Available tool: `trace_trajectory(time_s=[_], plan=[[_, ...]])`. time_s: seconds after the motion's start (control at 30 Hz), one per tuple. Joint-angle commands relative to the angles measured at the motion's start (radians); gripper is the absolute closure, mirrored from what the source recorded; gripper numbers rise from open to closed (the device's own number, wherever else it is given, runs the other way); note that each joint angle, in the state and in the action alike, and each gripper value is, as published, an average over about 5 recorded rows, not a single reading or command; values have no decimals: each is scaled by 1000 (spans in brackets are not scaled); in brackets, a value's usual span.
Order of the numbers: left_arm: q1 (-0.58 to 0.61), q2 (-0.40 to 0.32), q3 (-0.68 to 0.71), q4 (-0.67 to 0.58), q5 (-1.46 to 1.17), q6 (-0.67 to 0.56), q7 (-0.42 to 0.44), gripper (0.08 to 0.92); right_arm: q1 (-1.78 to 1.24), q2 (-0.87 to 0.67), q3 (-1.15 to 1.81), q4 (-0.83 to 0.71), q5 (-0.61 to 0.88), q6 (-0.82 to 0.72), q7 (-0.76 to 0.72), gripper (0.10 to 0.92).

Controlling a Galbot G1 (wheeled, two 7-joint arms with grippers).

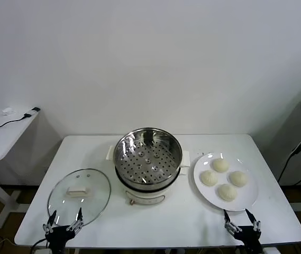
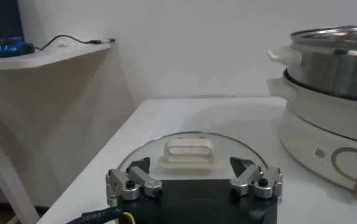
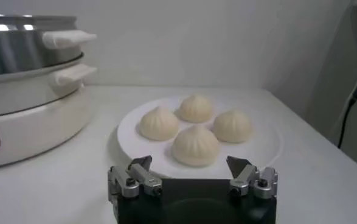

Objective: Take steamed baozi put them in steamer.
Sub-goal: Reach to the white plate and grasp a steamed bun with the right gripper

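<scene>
Several cream-white baozi (image 1: pixel 224 179) (image 3: pixel 196 145) sit on a white plate (image 1: pixel 248 200) (image 3: pixel 264 149) at the table's right. The steel steamer (image 1: pixel 148 157) (image 2: pixel 336 61) (image 3: pixel 20 55) stands in the middle on its cream base, its perforated tray bare. My right gripper (image 1: pixel 242 223) (image 3: pixel 191 165) hangs open at the front edge, just short of the plate, nothing between its fingers. My left gripper (image 1: pixel 63 222) (image 2: pixel 192 165) is open at the front left edge, just before the glass lid.
A round glass lid (image 1: pixel 79 193) (image 2: pixel 190 152) with a cream handle lies flat left of the steamer. A side desk (image 1: pixel 5 132) with a cable stands off to the left. A wall closes the back of the white table (image 1: pixel 155 225).
</scene>
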Motion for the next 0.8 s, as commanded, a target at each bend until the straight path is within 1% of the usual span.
trace_trajectory(time_s=[0.03,0.13,0.23,0.33,0.43,0.5,0.6,0.67,0.8], plan=[[-1,1,0,2,1,2,0,177,138,-53,49,23,-54,-98,-22,203],[-6,3,0,3,0,2,-1,177,307,-141,26,-13,-59,-181,-37,203],[-10,5,0,1,0,2,-1,177,508,-259,-54,-86,-75,-269,-104,203],[-13,7,1,-1,0,1,-1,177,712,-385,-214,-190,-98,-297,-224,203],[-15,8,1,-3,0,1,-1,177,913,-504,-414,-294,-149,-292,-399,203],[-15,8,-1,-7,0,1,0,177,1053,-572,-565,-365,-196,-258,-548,203],[-13,9,-5,-11,2,-1,0,177,1276,-644,-813,-483,-289,-156,-790,203],[-12,9,-10,-10,6,-4,-1,177,1426,-664,-967,-567,-349,-65,-931,203],[-13,8,-18,-10,8,-7,-1,177,1694,-646,-1227,-724,-412,110,-1133,203]])
